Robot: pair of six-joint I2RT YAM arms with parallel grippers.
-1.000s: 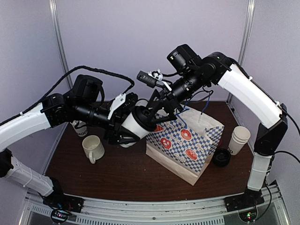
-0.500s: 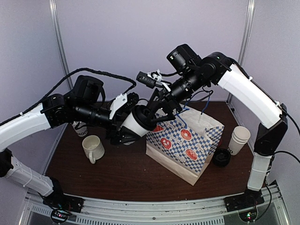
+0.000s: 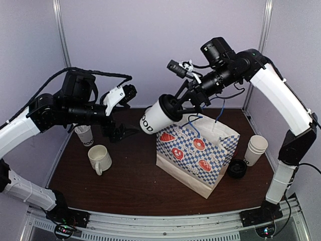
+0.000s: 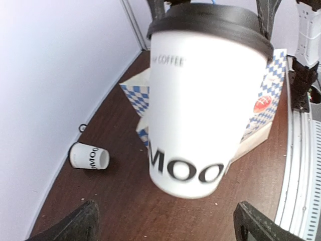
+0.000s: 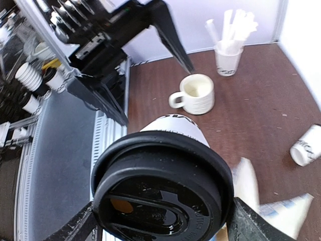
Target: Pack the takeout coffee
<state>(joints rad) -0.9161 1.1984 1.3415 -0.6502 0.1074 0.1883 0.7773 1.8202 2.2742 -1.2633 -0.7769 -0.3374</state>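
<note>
Right claw [image 3: 175, 106] clamps the cup [image 3: 155, 117] at its lid, over the table's [image 3: 130, 181] far middle; left claw [image 3: 123, 113] gapes empty.

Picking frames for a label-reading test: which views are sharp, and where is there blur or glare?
Top view: evenly lit, white paper cup with black plastic lid sharp. Left wrist view: the cup looms close, lettering slightly soft. Right wrist view: lid faintly glossy, blue-checked paper bag blurred.

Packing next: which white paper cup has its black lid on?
The white paper cup held tilted in mid-air by the right gripper; the stacked white cups and straw-filled white cup are lidless.
</note>
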